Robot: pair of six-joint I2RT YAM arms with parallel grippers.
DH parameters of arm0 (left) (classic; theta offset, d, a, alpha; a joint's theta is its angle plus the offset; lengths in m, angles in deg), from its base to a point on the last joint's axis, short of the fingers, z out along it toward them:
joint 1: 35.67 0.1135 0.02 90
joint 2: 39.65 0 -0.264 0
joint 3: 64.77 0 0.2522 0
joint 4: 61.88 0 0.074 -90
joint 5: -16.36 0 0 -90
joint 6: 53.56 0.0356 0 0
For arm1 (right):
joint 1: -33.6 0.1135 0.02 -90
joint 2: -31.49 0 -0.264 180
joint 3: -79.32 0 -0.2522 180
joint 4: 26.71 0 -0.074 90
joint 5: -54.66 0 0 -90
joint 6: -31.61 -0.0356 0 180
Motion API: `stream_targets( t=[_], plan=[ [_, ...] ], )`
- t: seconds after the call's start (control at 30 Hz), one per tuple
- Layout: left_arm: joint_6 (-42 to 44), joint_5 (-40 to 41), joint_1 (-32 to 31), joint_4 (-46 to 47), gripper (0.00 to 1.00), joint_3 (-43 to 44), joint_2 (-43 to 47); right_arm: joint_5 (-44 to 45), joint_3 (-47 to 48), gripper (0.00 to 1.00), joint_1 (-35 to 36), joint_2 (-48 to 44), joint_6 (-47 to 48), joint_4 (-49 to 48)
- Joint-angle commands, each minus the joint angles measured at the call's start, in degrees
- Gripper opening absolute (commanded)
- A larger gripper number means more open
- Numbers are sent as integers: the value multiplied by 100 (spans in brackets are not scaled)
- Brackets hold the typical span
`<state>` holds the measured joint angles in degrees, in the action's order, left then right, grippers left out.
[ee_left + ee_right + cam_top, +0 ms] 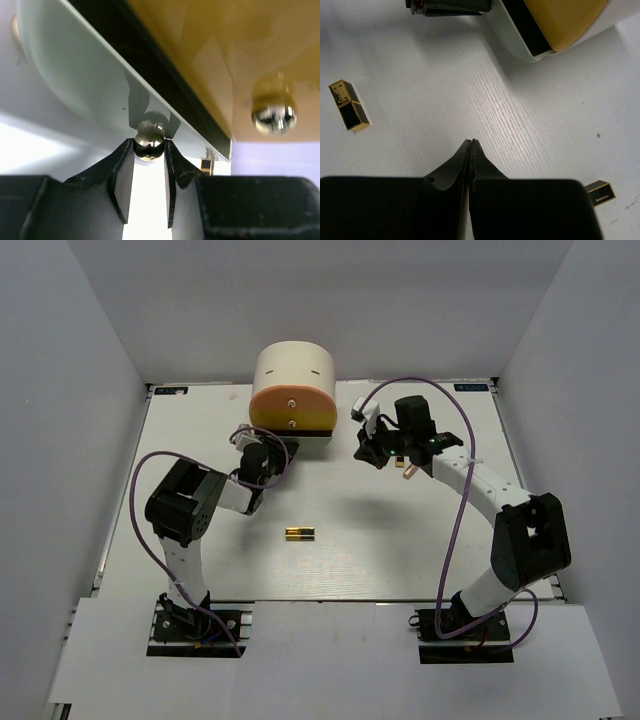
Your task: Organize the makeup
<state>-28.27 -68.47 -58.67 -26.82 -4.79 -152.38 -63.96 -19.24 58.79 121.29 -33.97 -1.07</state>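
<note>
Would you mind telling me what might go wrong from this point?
The left gripper pinches the round, shiny drawer knob only at its fingertips, so it may slip off. Nothing braces the cream box; a pull might drag it. The right gripper hangs shut, away from it.

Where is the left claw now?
Top view: the left claw is left of centre, at the cream box front's lower-left. Its wrist view shows it shut on a metal knob.

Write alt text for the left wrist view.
The left end effector pinches a small chrome ball knob on a pale glossy panel. Beyond a dark gap, to the upper right, an orange-yellow drawer front carries a second chrome knob.
</note>
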Motion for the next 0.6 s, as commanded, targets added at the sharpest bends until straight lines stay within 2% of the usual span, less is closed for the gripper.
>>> stream_targets(
  t=[0.0, 0.2, 0.43, 0.5, 0.57],
  plan=[
    [125, -209, -64, -92, 25, -419, 470, -47, -27, 0, -23, -217, 18, -116],
    [116, -192, -117, -126, 23, -1052, 919, -56, -53, 0, -6, -235, 19, -107],
    [90, -95, -222, -267, 25, -1115, 1051, -65, -36, 0, -14, -217, 10, -116],
    [90, -113, -222, -425, 36, -1036, 1051, -38, -53, 2, -5, -217, 18, -133],
    [116, -60, -222, -679, 50, -922, 1121, 5, -71, 9, -23, -209, -16, -142]
  ],
)
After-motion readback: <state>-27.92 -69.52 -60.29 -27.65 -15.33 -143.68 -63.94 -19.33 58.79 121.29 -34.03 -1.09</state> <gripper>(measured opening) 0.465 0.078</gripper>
